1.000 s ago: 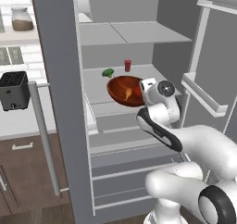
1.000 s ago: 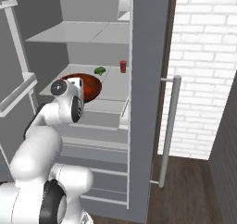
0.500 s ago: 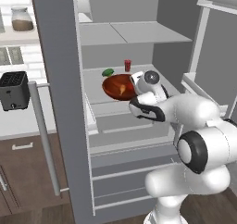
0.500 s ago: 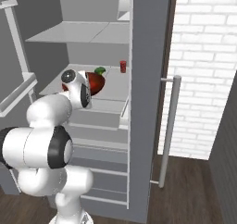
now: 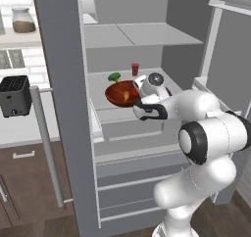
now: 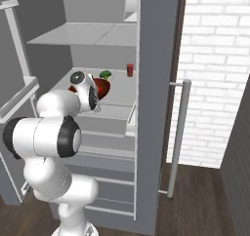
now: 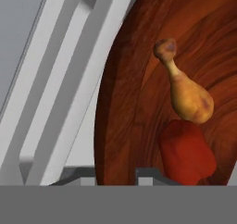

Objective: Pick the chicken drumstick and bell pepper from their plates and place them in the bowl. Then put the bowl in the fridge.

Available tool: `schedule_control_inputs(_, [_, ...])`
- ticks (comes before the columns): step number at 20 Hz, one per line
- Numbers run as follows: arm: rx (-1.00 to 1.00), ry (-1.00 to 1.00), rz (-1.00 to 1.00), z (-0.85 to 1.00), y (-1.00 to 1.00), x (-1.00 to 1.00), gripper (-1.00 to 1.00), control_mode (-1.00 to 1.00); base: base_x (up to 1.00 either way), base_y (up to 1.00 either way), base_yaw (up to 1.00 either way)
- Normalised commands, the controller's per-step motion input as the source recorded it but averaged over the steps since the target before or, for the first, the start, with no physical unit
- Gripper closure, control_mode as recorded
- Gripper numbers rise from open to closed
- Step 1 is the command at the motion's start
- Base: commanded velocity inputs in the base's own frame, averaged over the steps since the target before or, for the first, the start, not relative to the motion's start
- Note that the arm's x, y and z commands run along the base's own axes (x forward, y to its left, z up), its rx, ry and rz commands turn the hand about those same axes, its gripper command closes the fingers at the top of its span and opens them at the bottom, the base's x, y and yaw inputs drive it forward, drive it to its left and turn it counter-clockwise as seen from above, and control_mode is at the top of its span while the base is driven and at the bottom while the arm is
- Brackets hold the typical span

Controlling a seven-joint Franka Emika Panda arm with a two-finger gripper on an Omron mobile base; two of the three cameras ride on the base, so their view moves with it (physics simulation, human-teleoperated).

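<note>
On the bench at far left stands a toaster (image 5: pixel 13 95). In the open fridge (image 5: pixel 63 84) a green item (image 5: pixel 114 77) and a red can (image 5: pixel 135 69) sit at the back of the middle shelf (image 5: pixel 100 91). In front of them the bowl (image 5: pixel 120 93) hangs over the shelf, the end effector (image 5: pixel 136 109) gripping its near rim, seemingly pinched on it. Drumstick (image 7: pixel 185 91) and pepper (image 7: pixel 186 158) lie inside, the pepper touching the drumstick's thick end, just beyond the fingertips (image 7: pixel 150 175)
</note>
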Motion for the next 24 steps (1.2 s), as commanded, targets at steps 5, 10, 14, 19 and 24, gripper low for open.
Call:
schedule_control_inputs(5, [-0.01,0.00,0.06,-0.15,0.00,0.39,1.00,-1.00,0.00,0.00,0.00])
schedule_control_inputs(10, [-0.03,0.02,0.05,-0.03,0.00,0.61,1.00,-1.00,0.00,0.00,0.00])
schedule_control_inputs(14, [-0.05,0.05,0.03,-0.06,0.08,0.60,1.00,-1.00,0.00,0.00,0.00])
schedule_control_inputs(19, [-0.08,0.02,0.03,-0.15,0.21,0.56,1.00,-1.00,0.00,0.00,0.00])
schedule_control_inputs(24, [-0.06,0.00,0.02,-0.10,0.29,0.35,1.00,-1.00,0.00,0.00,0.00])
